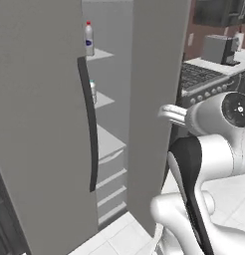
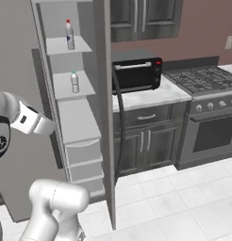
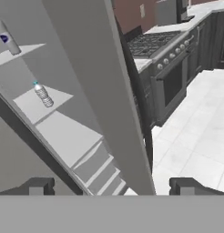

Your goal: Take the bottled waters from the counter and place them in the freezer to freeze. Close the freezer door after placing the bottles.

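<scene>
- Both bottled waters are sitting inside the freezer [image 2: 101, 117]: the red-capped bottle [image 2: 69, 34] is standing on the top shelf at the upper left of the right base view, and the light-blue-capped bottle [image 2: 74, 82] is standing on the shelf just below it.
- The gripper [image 3: 111, 185] is showing at the bottom of the hand view with its fingers spread wide and nothing between them, hanging astride the edge of the open freezer door [image 3: 100, 95].
- The placing looks done, so the door closing is what is remaining, and that is where trouble is waiting.
- The door is standing edge-on to the hand; a push landing on that thin edge is likely to slide off instead of swinging the panel.
- With the edge sitting between the spread fingers, a sideways sweep is risking a finger catching on the panel or on the dark handle [image 2: 121, 132].
- A hard slam could be jolting the light bottles; the lower one, standing near its shelf's front edge, might topple or roll out.
- The white forearm at the left of the right base view is resting near the shelves and may be getting in the closing door's path.
</scene>
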Robot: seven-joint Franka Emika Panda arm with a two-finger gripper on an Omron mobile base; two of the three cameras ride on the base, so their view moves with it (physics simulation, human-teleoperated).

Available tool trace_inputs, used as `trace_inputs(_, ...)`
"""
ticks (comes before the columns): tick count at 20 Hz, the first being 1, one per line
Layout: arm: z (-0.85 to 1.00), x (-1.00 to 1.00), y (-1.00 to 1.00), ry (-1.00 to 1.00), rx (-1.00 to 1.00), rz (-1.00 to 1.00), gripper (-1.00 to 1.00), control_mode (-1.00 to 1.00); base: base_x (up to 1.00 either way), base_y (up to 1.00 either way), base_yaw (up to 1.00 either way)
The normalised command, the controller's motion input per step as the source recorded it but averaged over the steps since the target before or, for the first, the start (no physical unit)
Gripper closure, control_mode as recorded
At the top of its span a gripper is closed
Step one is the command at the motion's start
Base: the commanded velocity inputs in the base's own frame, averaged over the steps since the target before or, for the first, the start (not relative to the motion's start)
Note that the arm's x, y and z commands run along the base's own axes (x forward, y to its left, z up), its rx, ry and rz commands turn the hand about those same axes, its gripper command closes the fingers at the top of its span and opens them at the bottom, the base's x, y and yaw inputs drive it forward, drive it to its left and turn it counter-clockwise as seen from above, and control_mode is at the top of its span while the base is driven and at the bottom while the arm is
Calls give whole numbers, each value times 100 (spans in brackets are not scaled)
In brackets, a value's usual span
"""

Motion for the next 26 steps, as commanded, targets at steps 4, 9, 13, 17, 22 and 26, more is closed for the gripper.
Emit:
trace_inputs(4, 0, 0, 0, 0, 0, 0, -100, 100, -4, -51, 27)
trace_inputs(9, 0, 0, 0, 0, 0, 0, -100, 100, 8, -40, 28)
trace_inputs(13, 0, 0, 0, 0, 0, 0, -100, 100, 1, -44, 35)
trace_inputs(17, 0, 0, 0, 0, 0, 0, -100, 100, -1, -56, 35)
trace_inputs(22, 0, 0, 0, 0, 0, 0, -100, 100, 0, -45, 38)
trace_inputs(26, 0, 0, 0, 0, 0, 0, -100, 100, -43, -28, 22)
